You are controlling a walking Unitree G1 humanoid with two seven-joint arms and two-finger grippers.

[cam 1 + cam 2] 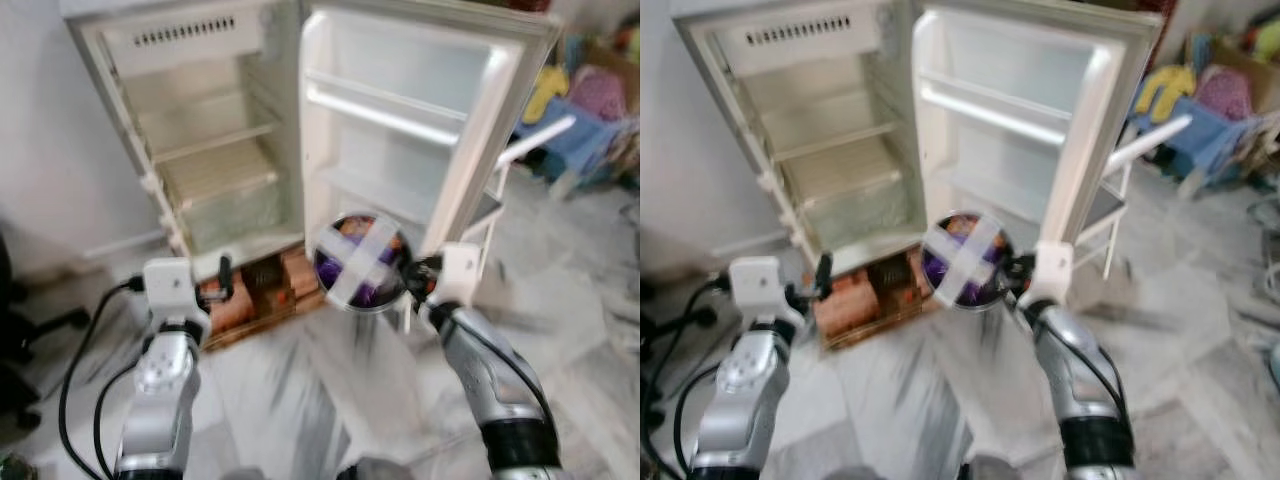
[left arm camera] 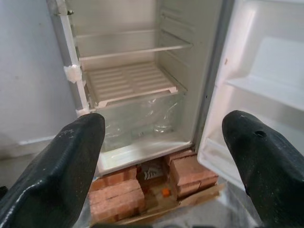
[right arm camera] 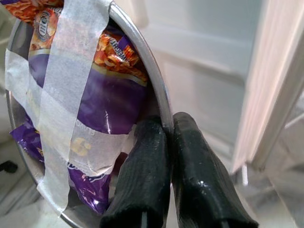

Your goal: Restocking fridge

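Bowl (image 3: pixel 159 102) rim in right pincer (image 3: pixel 168 126), taped purple packet (image 3: pixel 102 102) print blurred.

Head stereo pair: look forward and down from above both arms, facing the open fridge (image 1: pixel 210 150); blurred.
Left wrist: faces the fridge interior, near, low.
Right wrist: very close on the bowl (image 3: pixel 159 97), fridge door (image 3: pixel 223 52) behind.
Shared: fridge shelves, brick base (image 2: pixel 190 171).

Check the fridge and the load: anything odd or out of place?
Yes. The fridge stands on red bricks atop a wooden board, not the floor. The metal bowl pinched at its rim by the right claw has purple snack packets taped in with crossed strips.
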